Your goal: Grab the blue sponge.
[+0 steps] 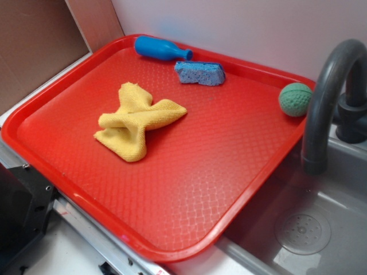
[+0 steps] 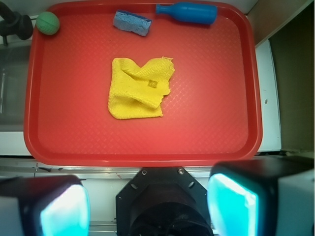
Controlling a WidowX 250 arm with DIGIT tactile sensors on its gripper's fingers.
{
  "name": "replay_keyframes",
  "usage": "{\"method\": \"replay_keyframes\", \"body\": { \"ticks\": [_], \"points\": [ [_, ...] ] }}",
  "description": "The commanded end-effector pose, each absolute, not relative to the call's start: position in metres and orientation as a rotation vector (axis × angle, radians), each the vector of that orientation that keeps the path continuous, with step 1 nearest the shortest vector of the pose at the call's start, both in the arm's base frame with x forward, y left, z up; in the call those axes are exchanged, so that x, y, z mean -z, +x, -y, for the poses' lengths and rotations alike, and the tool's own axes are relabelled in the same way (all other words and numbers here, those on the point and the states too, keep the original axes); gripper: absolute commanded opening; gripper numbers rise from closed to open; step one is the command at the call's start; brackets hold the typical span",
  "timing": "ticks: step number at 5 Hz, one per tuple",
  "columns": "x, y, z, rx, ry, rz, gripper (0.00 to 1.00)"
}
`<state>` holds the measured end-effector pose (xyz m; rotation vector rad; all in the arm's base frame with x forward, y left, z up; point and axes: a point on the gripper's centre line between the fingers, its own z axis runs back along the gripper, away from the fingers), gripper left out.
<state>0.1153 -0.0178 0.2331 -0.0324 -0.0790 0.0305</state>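
Observation:
The blue sponge [image 1: 200,73] is a small porous blue block lying near the far edge of the red tray [image 1: 189,195]. In the wrist view the sponge [image 2: 132,22] sits at the top of the tray [image 2: 216,123], far ahead of my gripper [image 2: 147,206]. The gripper is open and empty, its two cyan pads [image 2: 231,204] wide apart above the robot base, outside the tray's near edge. The gripper does not show in the exterior view.
A glossy blue bottle-shaped toy [image 1: 161,49] lies just beyond the sponge, also seen in the wrist view [image 2: 188,13]. A crumpled yellow cloth [image 1: 137,119] lies mid-tray. A green ball [image 1: 295,99] rests at the tray's right edge beside a grey faucet [image 1: 330,97] and sink [image 1: 304,232].

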Motion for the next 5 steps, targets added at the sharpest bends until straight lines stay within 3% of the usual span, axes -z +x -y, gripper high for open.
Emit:
{"method": "replay_keyframes", "body": {
  "ticks": [1,2,4,5],
  "points": [
    [-0.233,0.115,0.018,-0.030,-0.032,0.079,1.00],
    [-0.214,0.137,0.009,0.016,-0.001,0.105,1.00],
    [-0.183,0.188,0.003,0.249,0.068,0.271,1.00],
    [-0.153,0.233,0.009,0.470,0.077,0.345,1.00]
  ]
}}
